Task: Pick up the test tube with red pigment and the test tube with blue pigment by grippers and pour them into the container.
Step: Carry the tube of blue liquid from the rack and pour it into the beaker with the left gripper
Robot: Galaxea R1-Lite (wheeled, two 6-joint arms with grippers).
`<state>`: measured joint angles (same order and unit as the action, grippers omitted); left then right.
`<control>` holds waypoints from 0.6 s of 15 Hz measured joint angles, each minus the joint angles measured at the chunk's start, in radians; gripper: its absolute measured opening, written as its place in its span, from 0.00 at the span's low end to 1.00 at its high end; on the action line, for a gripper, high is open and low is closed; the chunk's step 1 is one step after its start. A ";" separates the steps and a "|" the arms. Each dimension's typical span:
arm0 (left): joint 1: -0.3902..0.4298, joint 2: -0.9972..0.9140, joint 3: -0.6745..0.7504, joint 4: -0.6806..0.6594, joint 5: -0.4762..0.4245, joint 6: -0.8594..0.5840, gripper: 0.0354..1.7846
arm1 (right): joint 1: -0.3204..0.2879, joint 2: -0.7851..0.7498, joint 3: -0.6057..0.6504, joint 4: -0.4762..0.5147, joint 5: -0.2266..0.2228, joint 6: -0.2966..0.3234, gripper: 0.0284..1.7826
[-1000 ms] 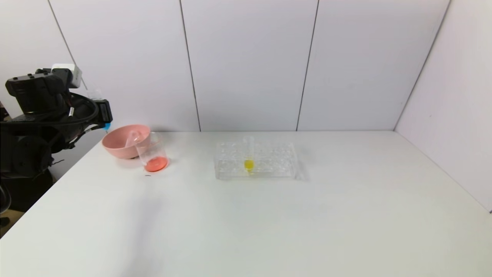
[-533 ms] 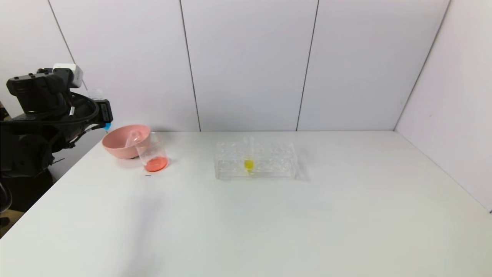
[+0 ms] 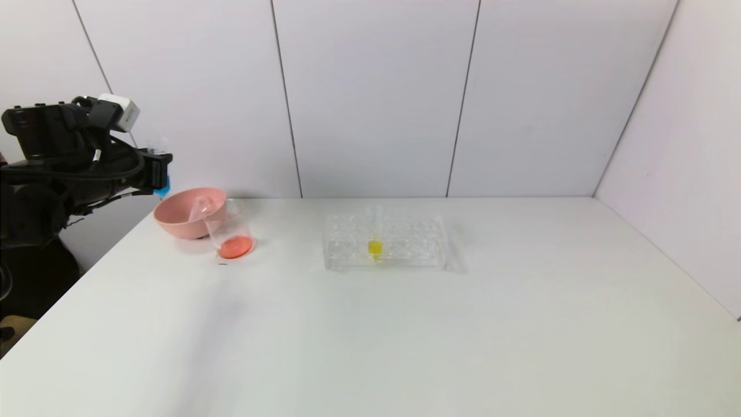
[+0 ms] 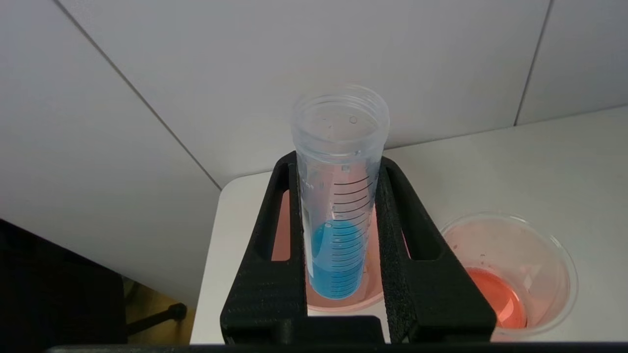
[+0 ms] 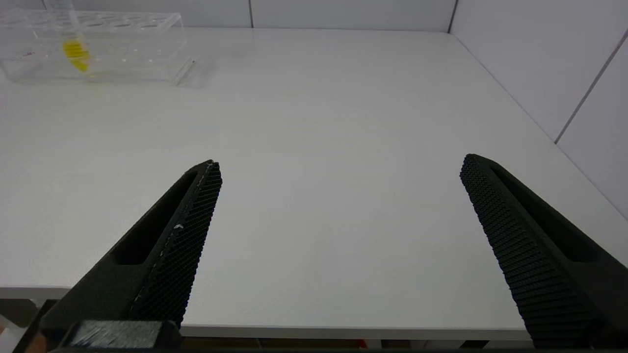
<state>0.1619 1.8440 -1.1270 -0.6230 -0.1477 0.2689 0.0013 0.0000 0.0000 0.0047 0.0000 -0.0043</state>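
Right, left gripper [image 4: 338, 235] is clamped on the test tube with blue pigment [image 4: 338, 206], tube upright, held up above the pink bowl [image 3: 185, 211] at the table's far left. Container [image 3: 230, 231] sits just beside the bowl, red liquid already in it. For the pour: shift over the container first, mouth centred on its opening, then tilt slowly. Right gripper [image 5: 341, 166] idle, jaws wide apart, holding nothing.
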 joint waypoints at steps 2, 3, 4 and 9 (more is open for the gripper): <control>0.023 0.001 -0.035 0.049 -0.081 0.059 0.23 | 0.000 0.000 0.000 0.000 0.000 0.000 1.00; 0.028 0.002 -0.048 0.053 -0.109 0.066 0.23 | 0.000 0.000 0.000 0.000 0.000 0.000 1.00; 0.030 0.004 -0.059 0.060 -0.137 0.067 0.23 | 0.000 0.000 0.000 0.000 0.000 0.000 1.00; 0.071 0.024 -0.135 0.157 -0.379 0.099 0.23 | 0.000 0.000 0.000 0.000 0.000 0.000 1.00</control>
<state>0.2332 1.8679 -1.2623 -0.4660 -0.5266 0.3683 0.0013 0.0000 0.0000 0.0043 0.0000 -0.0043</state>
